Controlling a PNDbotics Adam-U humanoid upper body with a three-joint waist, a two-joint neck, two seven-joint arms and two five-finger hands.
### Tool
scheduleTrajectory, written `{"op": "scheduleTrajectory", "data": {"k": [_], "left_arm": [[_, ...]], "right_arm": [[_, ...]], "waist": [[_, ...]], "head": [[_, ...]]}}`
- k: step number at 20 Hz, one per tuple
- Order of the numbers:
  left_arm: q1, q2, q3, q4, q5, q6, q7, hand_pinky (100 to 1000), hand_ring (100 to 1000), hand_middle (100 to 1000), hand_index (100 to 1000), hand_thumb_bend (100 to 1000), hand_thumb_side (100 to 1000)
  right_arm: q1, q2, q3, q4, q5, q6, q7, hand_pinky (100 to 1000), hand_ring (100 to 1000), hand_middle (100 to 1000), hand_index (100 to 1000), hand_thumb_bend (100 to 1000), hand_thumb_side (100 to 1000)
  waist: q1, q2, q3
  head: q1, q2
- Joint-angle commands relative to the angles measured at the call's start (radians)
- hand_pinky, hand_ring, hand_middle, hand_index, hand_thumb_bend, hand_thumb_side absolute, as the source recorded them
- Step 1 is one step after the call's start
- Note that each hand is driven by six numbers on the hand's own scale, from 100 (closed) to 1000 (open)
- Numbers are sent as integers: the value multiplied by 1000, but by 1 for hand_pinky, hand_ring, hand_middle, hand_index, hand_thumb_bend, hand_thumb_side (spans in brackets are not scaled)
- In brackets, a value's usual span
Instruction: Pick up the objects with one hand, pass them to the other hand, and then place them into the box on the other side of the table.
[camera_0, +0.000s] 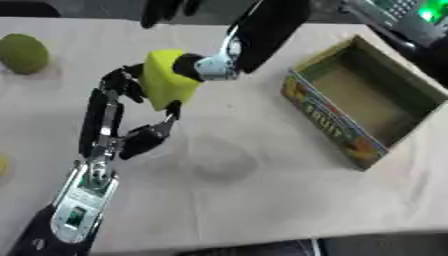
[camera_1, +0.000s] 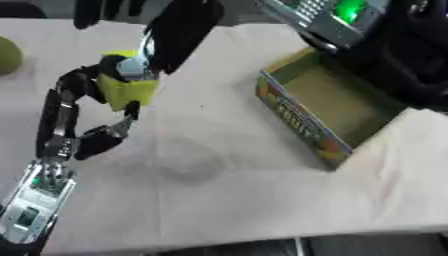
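Note:
A yellow-green block (camera_0: 166, 80) hangs above the table's middle left. My left hand (camera_0: 131, 100) comes up from the lower left and is shut on it, fingers curled round its left side and thumb under its lower edge. My right hand (camera_0: 262, 30) reaches down from the top. One of its digits (camera_0: 214, 65) hovers above the block, while its other fingers (camera_0: 162, 12) hang straight beyond the block, apart from it. The open cardboard box (camera_0: 328, 125) with a fruit print stands at the right with nothing visible inside.
A round green fruit (camera_0: 22, 52) lies at the far left of the beige tablecloth (camera_0: 245, 200). A bit of something yellow (camera_0: 3, 165) shows at the left edge. My grey right wrist with a green light (camera_0: 420, 15) shows above the box.

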Motion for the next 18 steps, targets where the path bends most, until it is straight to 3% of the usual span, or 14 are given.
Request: {"op": "scheduleTrajectory", "data": {"k": [1,8,12,18], "left_arm": [[-14,-5,6,-11,10,-7,4,471,487,435,511,100,214],[-15,2,5,-24,11,-6,0,472,489,437,515,100,206],[-15,5,-1,-45,-5,-11,-5,474,491,437,515,100,186],[-10,8,-9,-69,-28,-14,-13,474,491,437,515,100,175]], "right_arm": [[-3,-11,-5,-9,24,-29,54,908,955,858,859,280,396],[15,-15,-5,-9,67,-97,101,909,949,781,866,442,351],[28,-15,-10,-9,114,-124,90,905,925,740,870,444,315],[45,-18,-20,-9,173,-118,34,891,893,737,888,439,289]], "waist": [[-11,-26,-1],[-13,-24,-3],[-13,-21,-3],[-12,-17,-3]], "head": [[1,-2],[0,-2],[1,-2],[1,-2]]}}
